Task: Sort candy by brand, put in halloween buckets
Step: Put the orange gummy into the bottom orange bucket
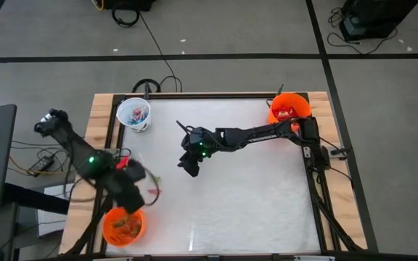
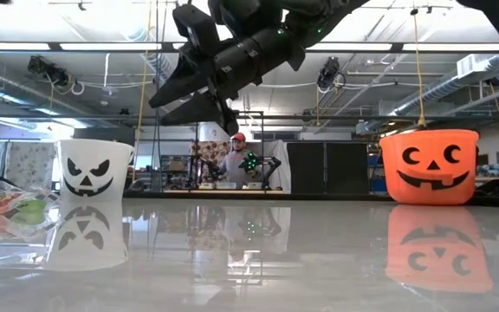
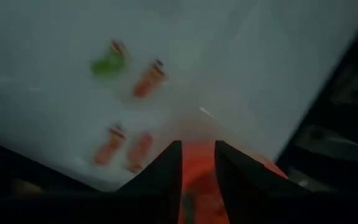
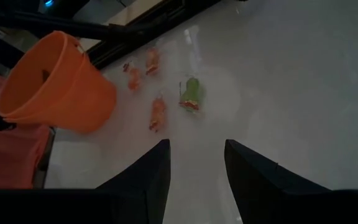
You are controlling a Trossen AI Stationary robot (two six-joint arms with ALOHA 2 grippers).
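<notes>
A few candy pieces (image 4: 157,114) are loose on the white counter (image 1: 252,188), just beside the orange bucket (image 1: 123,225) at the near left corner. From the right wrist view I count three small orange-red ones and a green one (image 4: 191,93), all close together but not touching the bucket. That bucket already has some orange wrappers inside it.

The left hand (image 3: 197,171) hangs right over that same bucket, with orange showing in the gap between its fingers (image 3: 166,174). The fingers sit a little apart and I can't see anything pinched between them, though that view is blurry.

Farther back from that bucket, along the left edge, sits the white bucket (image 1: 134,114) with the jack-o'-lantern face, and it has blue-wrapped sweets in it. Across the counter, in the far right corner, is a second orange bucket (image 1: 289,109) with red packets inside.

The right hand (image 1: 189,165) is up in the air over the middle of the counter, well away from all three buckets. Its fingers (image 4: 145,180) are spread with nothing between them, and they point toward the loose candy.

Way behind the counter, in the low view, a person (image 2: 235,160) in a red cap stands in the room.
</notes>
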